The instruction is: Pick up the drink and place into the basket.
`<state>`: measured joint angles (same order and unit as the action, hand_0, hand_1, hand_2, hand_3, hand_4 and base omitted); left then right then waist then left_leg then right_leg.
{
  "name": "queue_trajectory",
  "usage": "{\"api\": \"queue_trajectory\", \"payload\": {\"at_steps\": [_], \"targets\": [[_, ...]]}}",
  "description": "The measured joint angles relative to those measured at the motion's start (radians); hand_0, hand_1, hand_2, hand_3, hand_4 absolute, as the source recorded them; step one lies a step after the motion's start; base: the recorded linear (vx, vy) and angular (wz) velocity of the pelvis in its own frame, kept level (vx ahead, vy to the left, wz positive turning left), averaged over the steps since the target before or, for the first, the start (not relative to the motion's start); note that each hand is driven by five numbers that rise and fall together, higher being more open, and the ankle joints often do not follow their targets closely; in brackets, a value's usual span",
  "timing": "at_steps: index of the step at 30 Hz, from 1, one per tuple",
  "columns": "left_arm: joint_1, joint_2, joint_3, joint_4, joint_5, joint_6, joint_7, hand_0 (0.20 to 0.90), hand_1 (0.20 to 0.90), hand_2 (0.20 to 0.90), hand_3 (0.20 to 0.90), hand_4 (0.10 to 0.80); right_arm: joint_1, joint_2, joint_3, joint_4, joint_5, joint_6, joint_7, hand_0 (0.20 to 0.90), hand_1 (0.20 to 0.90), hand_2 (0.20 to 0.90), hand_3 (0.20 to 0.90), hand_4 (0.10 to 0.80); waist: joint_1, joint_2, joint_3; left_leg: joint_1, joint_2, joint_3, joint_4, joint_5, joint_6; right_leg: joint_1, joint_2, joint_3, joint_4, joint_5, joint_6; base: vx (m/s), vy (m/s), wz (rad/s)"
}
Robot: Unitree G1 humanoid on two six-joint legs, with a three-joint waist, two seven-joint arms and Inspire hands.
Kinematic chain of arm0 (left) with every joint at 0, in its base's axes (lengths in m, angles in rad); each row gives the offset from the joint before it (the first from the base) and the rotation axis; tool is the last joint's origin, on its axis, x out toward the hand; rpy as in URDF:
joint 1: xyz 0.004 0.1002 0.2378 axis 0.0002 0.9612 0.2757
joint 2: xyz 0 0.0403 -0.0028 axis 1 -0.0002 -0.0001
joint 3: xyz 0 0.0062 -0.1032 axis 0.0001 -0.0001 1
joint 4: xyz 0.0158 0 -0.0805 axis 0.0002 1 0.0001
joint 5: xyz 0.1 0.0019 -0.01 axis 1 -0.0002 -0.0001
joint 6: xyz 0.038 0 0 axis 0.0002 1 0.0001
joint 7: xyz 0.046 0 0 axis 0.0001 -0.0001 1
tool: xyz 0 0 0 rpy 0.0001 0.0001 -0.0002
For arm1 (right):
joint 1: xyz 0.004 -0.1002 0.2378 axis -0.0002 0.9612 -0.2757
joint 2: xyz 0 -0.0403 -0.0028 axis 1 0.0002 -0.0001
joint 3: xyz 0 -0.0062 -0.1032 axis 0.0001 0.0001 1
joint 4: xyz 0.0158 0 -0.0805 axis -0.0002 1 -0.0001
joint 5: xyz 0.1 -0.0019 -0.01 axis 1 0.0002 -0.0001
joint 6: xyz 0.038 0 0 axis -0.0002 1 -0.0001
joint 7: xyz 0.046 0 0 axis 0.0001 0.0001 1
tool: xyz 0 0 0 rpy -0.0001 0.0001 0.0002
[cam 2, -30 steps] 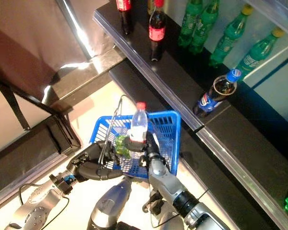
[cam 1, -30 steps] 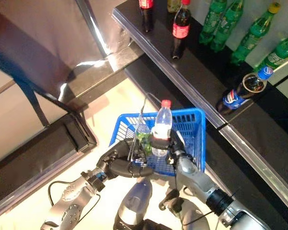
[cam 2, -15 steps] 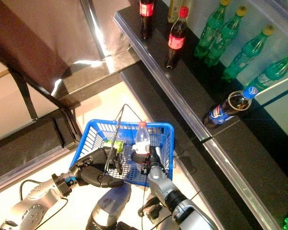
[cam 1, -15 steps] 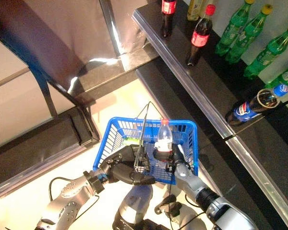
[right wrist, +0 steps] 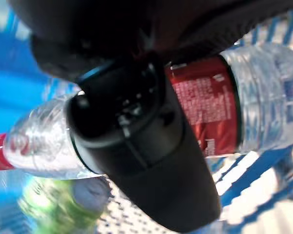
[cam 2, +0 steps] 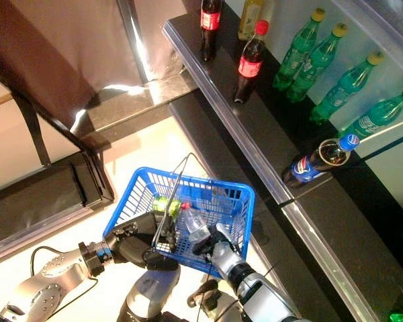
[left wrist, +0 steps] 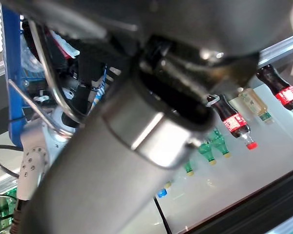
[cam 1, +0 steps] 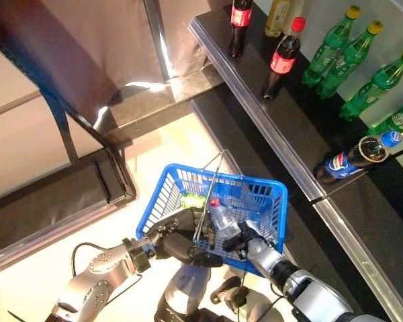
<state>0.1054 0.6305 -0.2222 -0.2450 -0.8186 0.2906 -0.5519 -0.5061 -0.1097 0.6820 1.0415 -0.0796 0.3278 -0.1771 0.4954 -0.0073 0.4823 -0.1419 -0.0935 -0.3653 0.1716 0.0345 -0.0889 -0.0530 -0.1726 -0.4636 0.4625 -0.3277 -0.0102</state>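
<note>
The water bottle [right wrist: 151,122] is lying on its side inside the blue basket [cam 1: 162,194], with the right hand's [cam 1: 245,238] fingers [right wrist: 141,146] wrapping its labelled middle. It is probably light, thin-walled and slippery, so mid-body is the best hold. The left hand [cam 1: 178,243] is clasping the wire handle [cam 1: 208,191]. The right wrist view is showing a green bottle [right wrist: 58,207] just past the fingers.

A second ago we held the bottle [cam 1: 223,216] upright above the basket [cam 1: 262,189] in our right hand [cam 1: 245,240]. Now it lies tilted inside the basket, cap toward the green item [cam 1: 191,198], our hand lowered with it.
</note>
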Motion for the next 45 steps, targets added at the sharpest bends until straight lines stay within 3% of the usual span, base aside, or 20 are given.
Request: {"api": "queue_trajectory", "payload": {"at_steps": [9, 10, 11, 13, 24, 33, 36, 38, 41, 45], "targets": [[0.000, -0.020, 0.000, 0.000, 0.021, 0.004, 0.000, 0.300, 0.300, 0.300, 0.200, 0.100, -0.001, 0.001, -0.014, 0.006, -0.033, 0.011, 0.022, 0.300, 0.300, 0.300, 0.200, 0.100, 0.020, -0.001, -0.001, 0.002, -0.002, -0.010, 0.000, 0.000, 0.000, 0.014, 0.000, -0.018, -0.008, 0.000, 0.001, 0.034, -0.005, 0.05], [0.000, -0.020, 0.000, 0.000, 0.021, 0.006, 0.000, 0.300, 0.300, 0.300, 0.200, 0.100, 0.000, 0.001, -0.017, 0.007, -0.028, 0.010, 0.022, 0.418, 0.418, 0.418, 0.337, 0.237, 0.021, -0.002, -0.001, 0.004, -0.001, -0.013, 0.000, 0.000, 0.000, 0.017, 0.000, -0.019, -0.009, 0.000, 0.001, 0.039, 0.018, 0.08], [0.000, -0.020, 0.000, 0.000, 0.021, 0.006, 0.001, 0.300, 0.300, 0.300, 0.200, 0.100, 0.000, 0.001, -0.020, 0.008, -0.026, 0.009, 0.022, 0.453, 0.453, 0.453, 0.378, 0.278, 0.022, -0.002, -0.001, 0.006, -0.001, -0.013, 0.000, 0.000, 0.000, 0.019, 0.000, -0.020, -0.010, 0.000, 0.001, 0.042, 0.030, 0.03], [0.002, -0.022, 0.000, 0.000, 0.021, 0.010, 0.009, 0.300, 0.300, 0.300, 0.200, 0.100, 0.005, 0.001, -0.031, 0.011, -0.016, -0.004, 0.022, 0.900, 0.900, 0.900, 0.900, 0.800, 0.021, -0.002, -0.001, 0.014, -0.002, -0.013, -0.001, 0.000, 0.000, 0.026, -0.001, -0.020, -0.011, 0.000, 0.002, 0.035, 0.035, -0.01], [0.007, -0.002, 0.000, 0.000, 0.021, 0.017, 0.018, 0.300, 0.300, 0.300, 0.200, 0.100, 0.065, -0.011, -0.068, -0.025, 0.133, -0.109, -0.023, 0.900, 0.900, 0.900, 0.900, 0.800, 0.019, -0.014, -0.008, 0.019, 0.000, -0.012, 0.003, -0.002, 0.003, 0.036, -0.001, -0.020, -0.016, 0.001, 0.005, 0.047, -0.009, 0.00], [0.034, 0.002, 0.012, -0.013, 0.021, 0.006, -0.011, 0.300, 0.300, 0.300, 0.200, 0.100, 0.322, -0.115, -0.107, -0.565, 0.198, -0.004, -0.153, 0.900, 0.900, 0.900, 0.900, 0.800, -0.014, -0.025, -0.011, 0.019, 0.014, 0.007, 0.023, -0.011, 0.015, 0.066, 0.032, -0.007, -0.087, 0.047, 0.011, -0.007, -0.009, -0.05], [0.127, -0.036, 0.123, -0.008, 0.021, 0.002, 0.003, 0.300, 0.300, 0.300, 0.200, 0.100, 0.417, -0.144, -0.184, -0.864, 0.223, -0.030, -0.160, 0.900, 0.900, 0.900, 0.900, 0.800, -0.076, -0.063, -0.024, 0.020, 0.016, 0.033, 0.025, -0.015, 0.021, 0.064, 0.041, 0.022, -0.105, 0.063, 0.017, 0.014, -0.014, -0.22], [0.142, -0.045, 0.139, -0.004, 0.021, -0.012, 0.019, 0.300, 0.300, 0.300, 0.200, 0.100, 0.444, -0.163, -0.194, -0.976, 0.244, -0.047, -0.152, 0.900, 0.900, 0.900, 0.900, 0.800, -0.094, -0.073, -0.027, 0.021, 0.021, 0.045, 0.025, -0.017, 0.024, 0.064, 0.045, 0.032, -0.114, 0.072, 0.016, 0.012, -0.015, -0.19], [0.194, -0.070, 0.156, 0.024, 0.030, -0.102, 0.019, 0.300, 0.300, 0.300, 0.200, 0.100, 0.516, -0.222, -0.250, -1.205, 0.350, -0.081, -0.073, 0.900, 0.900, 0.900, 0.900, 0.800, -0.117, -0.088, -0.034, 0.020, 0.029, 0.066, 0.025, -0.021, 0.031, 0.067, 0.052, 0.052, -0.141, 0.090, 0.021, 0.015, -0.011, -0.19], [0.257, -0.070, 0.187, 0.098, 0.051, -0.171, 0.018, 0.300, 0.300, 0.300, 0.200, 0.100, 0.618, -0.315, -0.370, -1.386, 0.431, -0.152, 0.044, 0.900, 0.900, 0.900, 0.900, 0.800, -0.149, -0.114, -0.051, 0.029, 0.040, 0.114, 0.021, -0.028, 0.043, 0.077, 0.061, 0.087, -0.177, 0.117, 0.029, 0.006, 0.042, -0.26]]}}
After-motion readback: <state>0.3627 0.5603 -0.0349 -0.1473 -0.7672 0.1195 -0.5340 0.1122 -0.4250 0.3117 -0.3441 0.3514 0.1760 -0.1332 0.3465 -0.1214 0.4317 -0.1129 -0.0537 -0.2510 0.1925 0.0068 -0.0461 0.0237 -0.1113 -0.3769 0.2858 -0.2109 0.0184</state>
